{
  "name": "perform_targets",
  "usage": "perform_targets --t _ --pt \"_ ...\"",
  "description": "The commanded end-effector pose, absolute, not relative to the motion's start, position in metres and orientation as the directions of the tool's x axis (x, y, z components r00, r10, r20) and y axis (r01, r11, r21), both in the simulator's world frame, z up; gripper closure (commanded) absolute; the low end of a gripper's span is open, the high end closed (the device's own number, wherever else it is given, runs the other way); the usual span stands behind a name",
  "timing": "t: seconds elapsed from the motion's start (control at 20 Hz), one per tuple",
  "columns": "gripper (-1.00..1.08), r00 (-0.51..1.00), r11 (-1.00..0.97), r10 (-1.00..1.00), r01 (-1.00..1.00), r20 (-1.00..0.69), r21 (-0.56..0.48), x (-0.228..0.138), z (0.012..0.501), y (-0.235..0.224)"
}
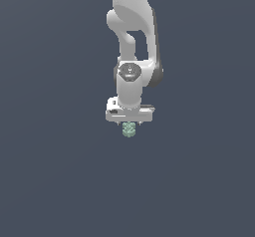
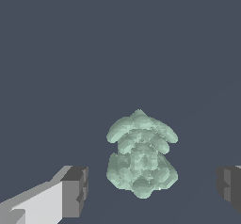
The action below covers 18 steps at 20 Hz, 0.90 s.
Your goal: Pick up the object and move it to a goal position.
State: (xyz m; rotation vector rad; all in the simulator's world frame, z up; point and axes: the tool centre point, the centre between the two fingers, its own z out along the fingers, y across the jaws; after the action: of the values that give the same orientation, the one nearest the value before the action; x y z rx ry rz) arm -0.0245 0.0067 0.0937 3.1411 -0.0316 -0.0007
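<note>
The object (image 1: 129,130) is a tiny pale mint-green knobbly lump on the dark grey floor, directly under the white gripper bar. My gripper (image 1: 129,125) is still above it. In the wrist view the object (image 2: 141,157) sits between the two dark finger pads, one pad (image 2: 76,190) on one side and the other pad (image 2: 229,188) at the frame edge. There is a clear gap between each pad and the lump. The gripper (image 2: 151,189) is open and touches nothing.
The white arm (image 1: 132,42) rises straight up from the gripper to the frame's top. The floor (image 1: 50,181) is a plain dark grey surface all around. No goal marker shows in either view.
</note>
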Motion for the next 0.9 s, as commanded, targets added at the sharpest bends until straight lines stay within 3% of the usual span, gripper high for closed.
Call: perform_targets --t 0.0,0.85 --pt "-0.92 1.000 -1.000 -0.021 -0.021 0.000 0.000 -0.026 0.092 0.007" --pt "-0.92 1.000 -1.000 -0.021 -0.021 0.000 0.000 -0.026 0.042 0.007"
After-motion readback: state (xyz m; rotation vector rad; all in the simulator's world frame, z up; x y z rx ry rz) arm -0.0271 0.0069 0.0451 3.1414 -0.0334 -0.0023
